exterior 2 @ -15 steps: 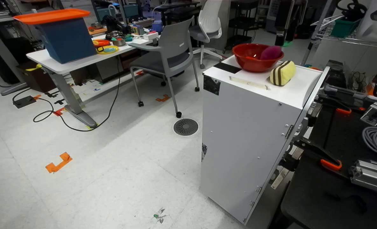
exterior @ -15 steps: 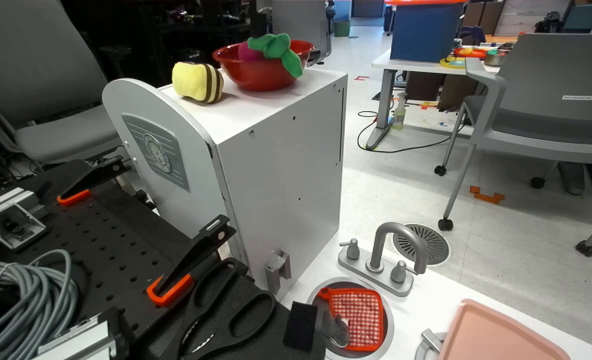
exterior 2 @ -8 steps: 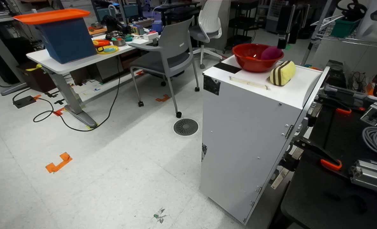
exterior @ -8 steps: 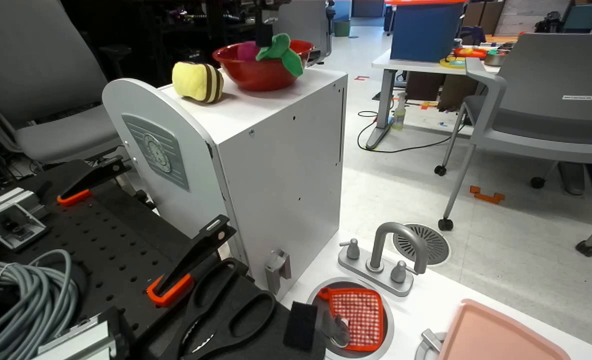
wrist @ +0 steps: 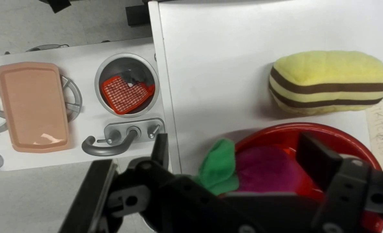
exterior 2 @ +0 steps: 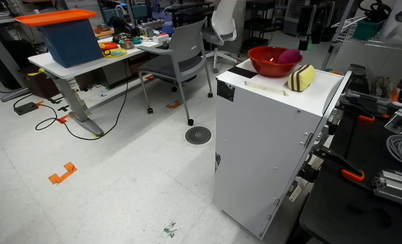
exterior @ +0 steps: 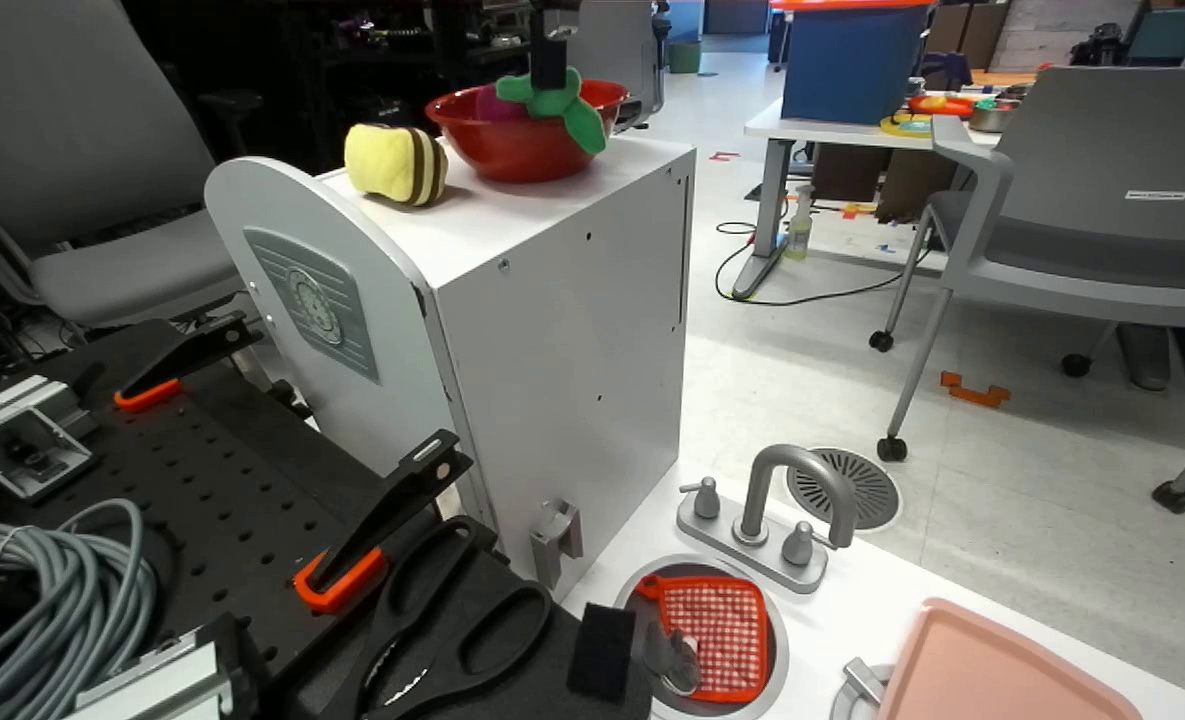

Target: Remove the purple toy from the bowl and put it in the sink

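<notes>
The purple toy [wrist: 265, 168], with green leaves, lies in the red bowl [wrist: 346, 137] on the white cabinet top. In an exterior view its green leaves hang over the rim of the bowl [exterior: 522, 155]; in an exterior view only the purple body [exterior 2: 289, 56] shows. My gripper [wrist: 239, 149] is open above the bowl, one finger on each side of the toy, apparently not touching it. A dark finger [exterior: 549, 65] shows just above the leaves. The round sink [wrist: 97, 84] holds a red checked mitt [wrist: 125, 97] and a dark grey item.
A yellow-and-brown striped toy [wrist: 330, 77] stands beside the bowl on the cabinet [exterior: 572, 300]. A grey faucet [exterior: 802, 470] rises beside the sink. A pink tray [wrist: 33, 106] lies on the counter. Black clamps with orange pads [exterior: 342, 580] sit on the black table edge.
My gripper has moved rightward in both exterior views and sits a little lower than a second ago. The toy and the bowl have stayed in place.
</notes>
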Robot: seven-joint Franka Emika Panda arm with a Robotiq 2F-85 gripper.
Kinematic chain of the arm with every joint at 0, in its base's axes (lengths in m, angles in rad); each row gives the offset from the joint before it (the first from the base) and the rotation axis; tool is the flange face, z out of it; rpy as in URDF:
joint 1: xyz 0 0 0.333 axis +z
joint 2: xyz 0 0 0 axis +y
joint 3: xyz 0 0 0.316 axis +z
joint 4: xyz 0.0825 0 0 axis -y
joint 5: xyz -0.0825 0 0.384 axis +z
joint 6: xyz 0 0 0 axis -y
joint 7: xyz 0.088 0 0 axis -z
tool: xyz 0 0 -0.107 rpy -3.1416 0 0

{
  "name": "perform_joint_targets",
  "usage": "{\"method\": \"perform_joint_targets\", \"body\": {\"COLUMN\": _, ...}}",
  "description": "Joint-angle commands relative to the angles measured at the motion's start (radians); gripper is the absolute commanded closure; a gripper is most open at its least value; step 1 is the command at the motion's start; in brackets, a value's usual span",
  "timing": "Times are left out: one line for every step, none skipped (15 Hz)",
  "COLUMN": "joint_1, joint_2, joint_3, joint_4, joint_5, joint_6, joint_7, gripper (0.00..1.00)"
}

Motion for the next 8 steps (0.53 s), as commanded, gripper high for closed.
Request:
{"method": "perform_joint_targets", "body": {"joint_1": 0.001, "joint_2": -0.032, "joint_3": -0.003, "joint_4": -0.012, "joint_5": -0.027, "joint_6": -0.015, "joint_7": 0.031, "gripper": 0.00}}
{"method": "perform_joint_targets", "body": {"joint_1": 0.001, "joint_2": -0.032, "joint_3": -0.003, "joint_4": -0.011, "joint_5": -0.031, "joint_6": -0.015, "joint_7": 0.034, "gripper": 0.00}}
{"method": "perform_joint_targets", "body": {"joint_1": 0.001, "joint_2": -0.030, "joint_3": -0.003, "joint_4": -0.009, "joint_5": -0.032, "joint_6": -0.017, "joint_7": 0.035, "gripper": 0.00}}
{"method": "perform_joint_targets", "body": {"joint_1": 0.002, "joint_2": -0.028, "joint_3": -0.003, "joint_4": -0.006, "joint_5": -0.033, "joint_6": -0.018, "joint_7": 0.037, "gripper": 0.00}}
{"method": "perform_joint_targets", "body": {"joint_1": 0.002, "joint_2": -0.025, "joint_3": -0.002, "joint_4": -0.004, "joint_5": -0.034, "joint_6": -0.021, "joint_7": 0.038, "gripper": 0.00}}
{"method": "perform_joint_targets", "body": {"joint_1": 0.002, "joint_2": -0.024, "joint_3": -0.002, "joint_4": -0.003, "joint_5": -0.034, "joint_6": -0.022, "joint_7": 0.038, "gripper": 0.00}}
{"method": "perform_joint_targets", "body": {"joint_1": 0.002, "joint_2": -0.022, "joint_3": -0.002, "joint_4": -0.003, "joint_5": -0.033, "joint_6": -0.023, "joint_7": 0.037, "gripper": 0.00}}
{"method": "perform_joint_targets", "body": {"joint_1": 0.001, "joint_2": -0.021, "joint_3": -0.002, "joint_4": -0.002, "joint_5": -0.031, "joint_6": -0.023, "joint_7": 0.037, "gripper": 0.00}}
